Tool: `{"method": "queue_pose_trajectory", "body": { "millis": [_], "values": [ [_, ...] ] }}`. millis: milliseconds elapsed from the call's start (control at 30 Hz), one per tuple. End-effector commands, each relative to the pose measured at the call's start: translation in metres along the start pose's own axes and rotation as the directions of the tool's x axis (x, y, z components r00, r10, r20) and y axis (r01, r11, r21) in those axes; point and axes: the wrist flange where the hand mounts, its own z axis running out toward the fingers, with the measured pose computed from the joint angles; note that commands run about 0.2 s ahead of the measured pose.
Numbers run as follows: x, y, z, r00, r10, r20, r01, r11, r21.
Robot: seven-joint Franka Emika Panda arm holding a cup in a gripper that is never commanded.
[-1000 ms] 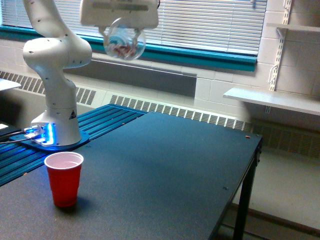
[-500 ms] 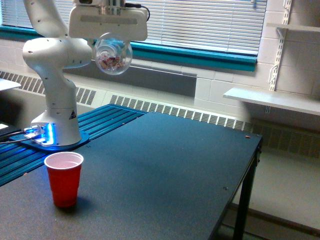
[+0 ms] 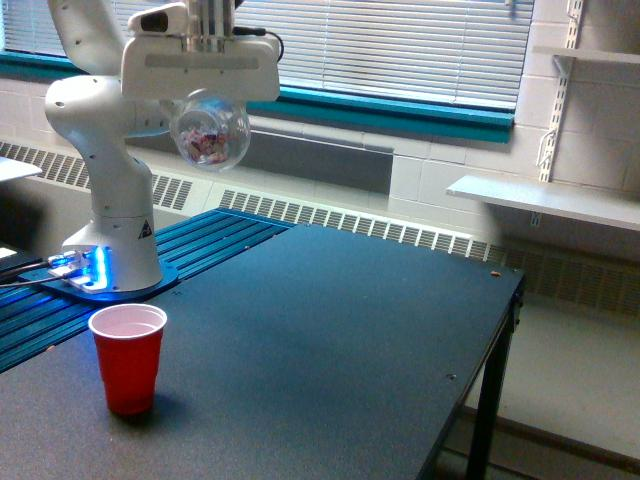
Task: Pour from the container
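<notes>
A lab: robot arm (image 3: 105,150) bolted by a black desk (image 3: 330,340), cinder-block wall (image 3: 450,160), bracket shelves (image 3: 545,200) at right.

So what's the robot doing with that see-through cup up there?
The white robot arm's claw is holding a clear cup up in the air, with small pinkish bits inside it. A red cup stands open on the dark table below, a bit toward the exterior view's left of the clear cup. Nothing is falling out yet, so the pouring seems not to have begun.
</notes>
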Motion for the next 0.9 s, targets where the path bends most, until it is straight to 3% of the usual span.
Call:
{"method": "queue_pose_trajectory", "body": {
  "millis": [33, 433, 733, 900],
  "values": [
    [-0.011, 0.001, 0.017, 0.989, -0.144, -0.009, 0.144, 0.989, -0.015],
    [0.01, 0.026, 0.035, 0.986, -0.164, 0.012, 0.164, 0.986, -0.014],
    [0.033, 0.056, 0.019, 0.991, -0.134, 0.009, 0.134, 0.991, 0.027],
    [0.04, 0.072, 0.015, 0.989, -0.146, -0.001, 0.146, 0.989, 0.02]
  ]
}}
